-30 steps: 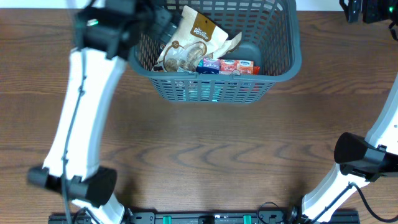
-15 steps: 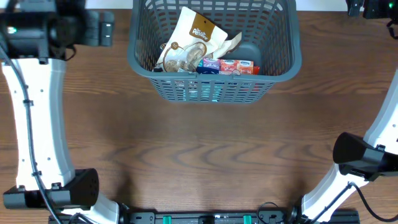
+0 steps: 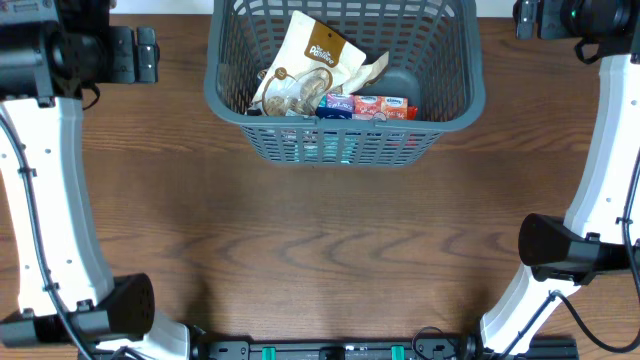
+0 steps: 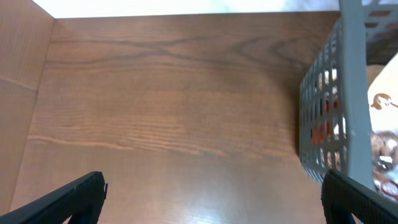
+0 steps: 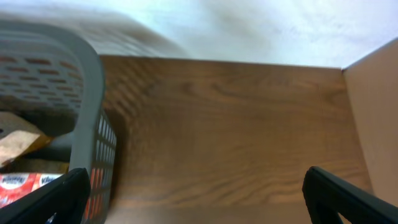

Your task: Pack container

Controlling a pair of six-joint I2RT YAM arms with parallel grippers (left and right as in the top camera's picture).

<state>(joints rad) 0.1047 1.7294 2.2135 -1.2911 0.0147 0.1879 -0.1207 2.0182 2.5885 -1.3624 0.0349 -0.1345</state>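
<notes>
The dark grey basket (image 3: 345,122) stands at the far middle of the table. In it lie a white and brown snack bag (image 3: 312,58) and red and blue packets (image 3: 368,105). My left gripper (image 3: 142,52) is open and empty over bare table left of the basket. In the left wrist view (image 4: 214,200) the basket wall (image 4: 344,93) is at the right. My right gripper (image 3: 527,18) is open and empty just right of the basket. In the right wrist view (image 5: 193,200) the basket rim (image 5: 88,74) is at the left.
Brown wooden table (image 3: 330,240). A light wooden side wall (image 4: 22,93) borders the table on the left, another (image 5: 373,118) on the right. The arm bases stand at the near edge, left (image 3: 120,310) and right (image 3: 560,245).
My left gripper has pulled away from above the basket's left corner, out to the left. My right gripper has moved left, closer to the basket's right side.
</notes>
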